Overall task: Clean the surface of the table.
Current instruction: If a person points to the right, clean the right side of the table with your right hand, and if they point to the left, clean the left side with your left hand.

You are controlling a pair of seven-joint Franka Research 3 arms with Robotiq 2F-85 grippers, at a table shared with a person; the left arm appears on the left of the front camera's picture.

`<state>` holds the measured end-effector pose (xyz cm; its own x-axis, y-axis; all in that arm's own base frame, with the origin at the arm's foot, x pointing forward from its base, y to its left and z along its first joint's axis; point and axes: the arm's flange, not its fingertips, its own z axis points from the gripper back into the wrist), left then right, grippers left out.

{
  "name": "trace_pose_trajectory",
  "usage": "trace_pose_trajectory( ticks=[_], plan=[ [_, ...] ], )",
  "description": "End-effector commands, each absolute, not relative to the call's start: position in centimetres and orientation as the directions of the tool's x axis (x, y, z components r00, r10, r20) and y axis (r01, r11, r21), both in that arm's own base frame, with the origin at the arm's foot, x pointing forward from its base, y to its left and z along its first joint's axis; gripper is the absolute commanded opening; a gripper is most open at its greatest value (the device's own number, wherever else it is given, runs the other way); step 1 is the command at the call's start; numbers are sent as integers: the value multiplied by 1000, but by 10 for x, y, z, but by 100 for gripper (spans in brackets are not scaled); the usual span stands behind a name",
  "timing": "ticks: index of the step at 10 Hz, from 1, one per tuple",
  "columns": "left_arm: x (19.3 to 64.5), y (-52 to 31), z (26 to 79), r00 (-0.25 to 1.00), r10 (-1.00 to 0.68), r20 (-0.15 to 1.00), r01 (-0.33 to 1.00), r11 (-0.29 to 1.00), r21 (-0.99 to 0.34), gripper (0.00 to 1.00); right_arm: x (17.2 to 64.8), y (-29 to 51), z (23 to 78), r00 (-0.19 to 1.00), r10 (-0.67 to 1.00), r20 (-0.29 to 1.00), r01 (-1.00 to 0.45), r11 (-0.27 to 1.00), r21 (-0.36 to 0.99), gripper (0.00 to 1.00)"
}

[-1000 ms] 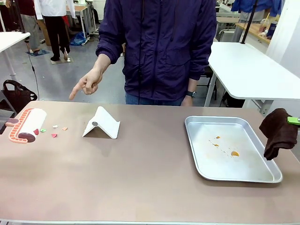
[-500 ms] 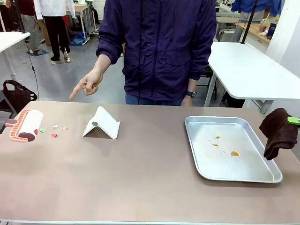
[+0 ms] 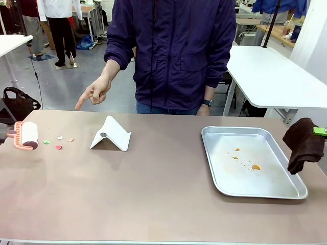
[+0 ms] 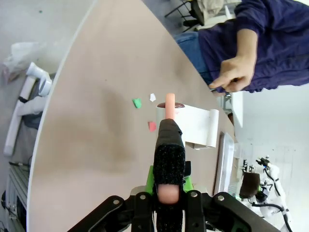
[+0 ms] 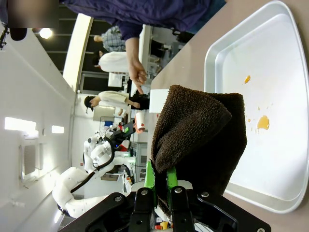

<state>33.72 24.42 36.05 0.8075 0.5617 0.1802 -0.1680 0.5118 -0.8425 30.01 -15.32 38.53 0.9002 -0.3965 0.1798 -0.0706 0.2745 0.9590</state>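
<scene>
The brownish table [image 3: 153,194] has a few small coloured paper scraps [image 3: 59,143] lying at its far left. Just left of them is a lint roller [image 3: 26,136] with a pink frame and a white roll. In the left wrist view my left gripper [image 4: 168,186] is shut on the roller's handle [image 4: 169,159], which points toward the scraps [image 4: 145,108]. At the right edge my right gripper [image 5: 161,181] is shut on a dark brown cloth [image 3: 303,144] that hangs beside the tray. A person's hand [image 3: 94,92] points down at the scraps.
A white folded card stand [image 3: 111,134] sits right of the scraps. A silver metal tray [image 3: 291,191] with orange stains [image 3: 255,167] lies on the right half. The person stands at the far edge. A white table [image 3: 276,76] is behind on the right.
The lint roller has turned and drawn back toward the table's left edge, a little away from the scraps. The cloth, the tray and the pointing hand have stayed put.
</scene>
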Motion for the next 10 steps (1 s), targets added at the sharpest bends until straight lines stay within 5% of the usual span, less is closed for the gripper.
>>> trace_pose_trajectory(
  ticks=[1,10],
  plan=[
    [353,238,350,789,605,104,-253,475,-843,22,298,-153,390,899,-396,188,-81,271,959,0],
    [387,223,321,761,643,88,-357,528,-771,22,298,-153,390,899,-396,188,-81,271,959,0]
  ],
)
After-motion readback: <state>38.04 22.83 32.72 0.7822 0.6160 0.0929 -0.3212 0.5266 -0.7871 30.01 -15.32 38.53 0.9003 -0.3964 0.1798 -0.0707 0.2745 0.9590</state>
